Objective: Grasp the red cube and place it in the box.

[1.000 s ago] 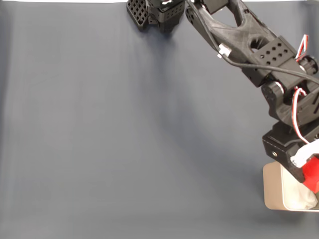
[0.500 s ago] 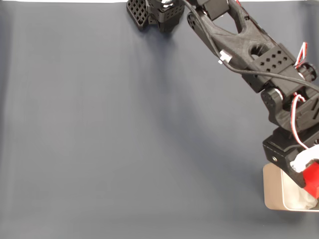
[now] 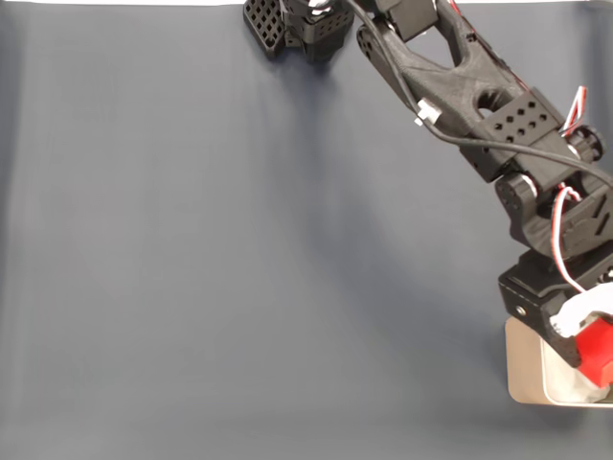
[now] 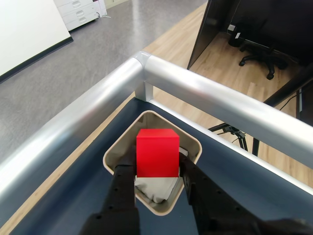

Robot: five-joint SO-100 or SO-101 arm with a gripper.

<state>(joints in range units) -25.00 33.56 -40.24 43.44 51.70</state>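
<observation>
The red cube is held between my gripper's two black fingers, directly above the beige box with its white lining. In the fixed view the cube hangs at the right edge over the box, with the gripper shut on it. The box sits in the table's corner and is partly cut off by the frame edge.
A silver metal rail runs along the table's edges just beyond the box. The arm's base stands at the top of the fixed view. The dark blue-grey table cloth stretches to the left.
The arm has dropped slightly and shifted a little left, carrying the red cube lower over the box.
</observation>
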